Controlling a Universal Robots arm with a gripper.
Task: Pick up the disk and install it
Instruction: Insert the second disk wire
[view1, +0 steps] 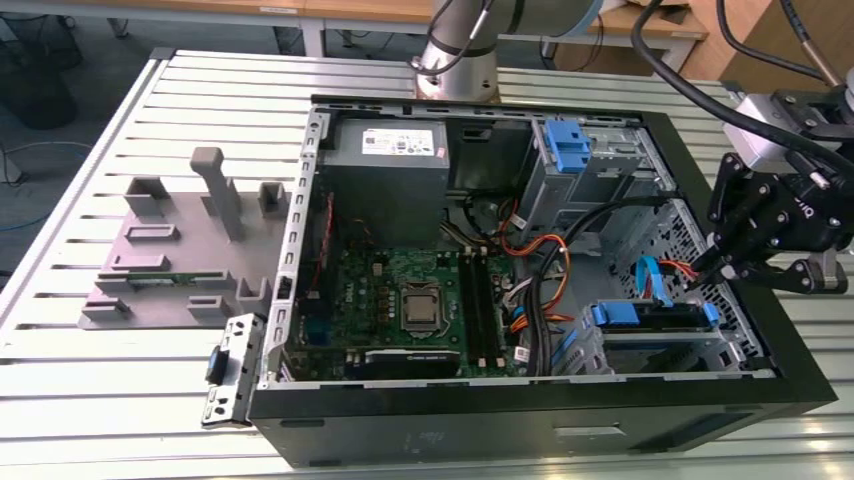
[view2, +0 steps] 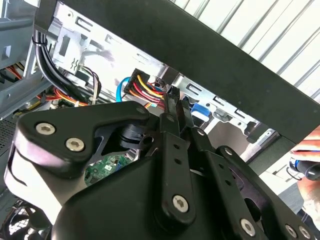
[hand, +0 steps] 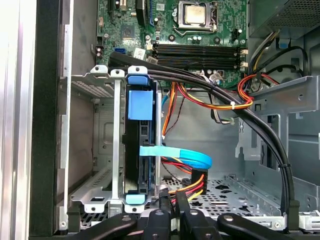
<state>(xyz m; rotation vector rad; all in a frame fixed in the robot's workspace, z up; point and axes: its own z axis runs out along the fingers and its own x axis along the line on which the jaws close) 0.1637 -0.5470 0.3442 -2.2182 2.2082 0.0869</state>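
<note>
The disk (view1: 654, 328) sits on edge in the metal drive cage (view1: 667, 350) at the near corner of the open computer case, on the exterior view's right. In the first wrist view the disk (hand: 140, 150) is a dark slab with blue rail tabs at both ends, held between the cage's (hand: 95, 150) metal posts. A flat blue cable (hand: 175, 154) and a red-yellow-black power lead (hand: 192, 185) run up to it. My gripper (view1: 705, 270) hangs over the case's right wall, just beside the cage. Its black fingers (hand: 180, 200) lie pressed together, holding nothing, next to the power lead (view2: 147, 87).
The case (view1: 534, 430) lies open on a slatted metal table (view1: 107, 400). Inside are a grey power supply (view1: 387, 150), a blue latch piece (view1: 567, 150), the motherboard (view1: 400, 300) and a thick black cable bundle (hand: 225, 100). A grey fixture (view1: 174, 250) stands on the exterior view's left. A person's hand (view2: 310, 172) is beyond the case wall.
</note>
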